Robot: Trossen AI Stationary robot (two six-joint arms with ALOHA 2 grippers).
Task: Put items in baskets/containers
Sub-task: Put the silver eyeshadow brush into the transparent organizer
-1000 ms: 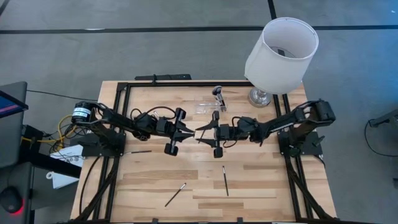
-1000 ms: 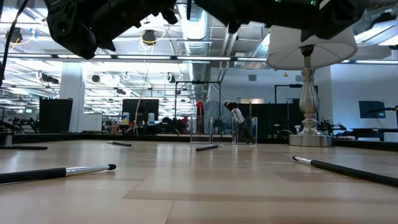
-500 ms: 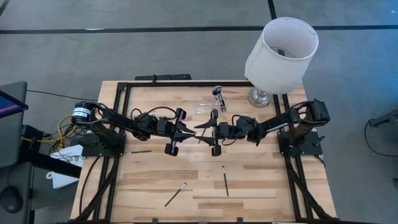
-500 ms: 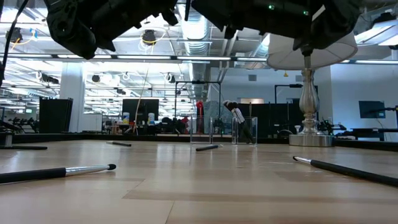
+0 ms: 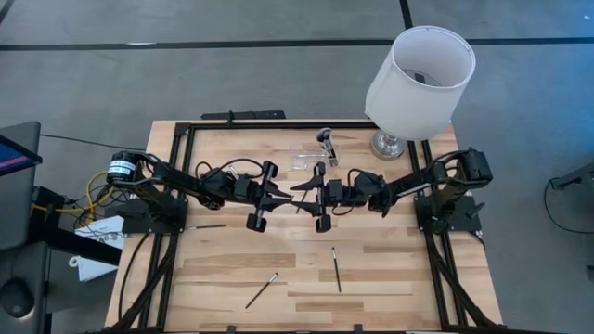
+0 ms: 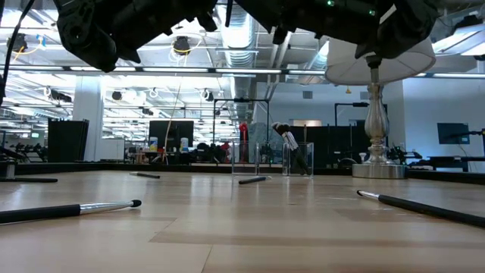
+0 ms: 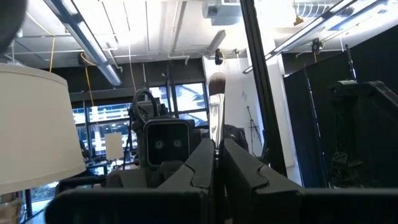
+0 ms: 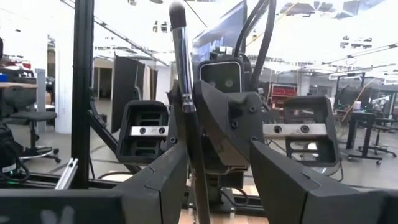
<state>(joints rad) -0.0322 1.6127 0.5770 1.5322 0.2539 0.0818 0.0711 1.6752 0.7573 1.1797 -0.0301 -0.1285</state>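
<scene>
The tabletop [image 5: 232, 269] is pale wood planks inside a black metal frame. A white drum-shaped lamp [image 5: 419, 79] on a shiny metal base stands at its far right corner, with a clear plastic organizer [image 5: 311, 156] just left of it; a brush head [image 5: 325, 136] sticks up from it.

Over the middle of the tabletop the two dark arms reach toward each other, held level above the wood. The left pincer [image 5: 283, 198] is nearly shut on a thin brush [image 7: 216, 115] with a black handle and dark soft tuft, standing upright between its fingers [image 7: 199, 165]. The right pincer [image 5: 299, 196] faces it with its fingers spread wide on either side of the same brush, not clamping it.

Only the overhead view shows the loose brushes' layout: one [image 5: 262, 289] and another [image 5: 336, 268] on the near planks, a third [image 5: 206, 225] by the left arm's base. The low view shows slim black handles lying flat, such as a near one [image 6: 68, 210].
</scene>
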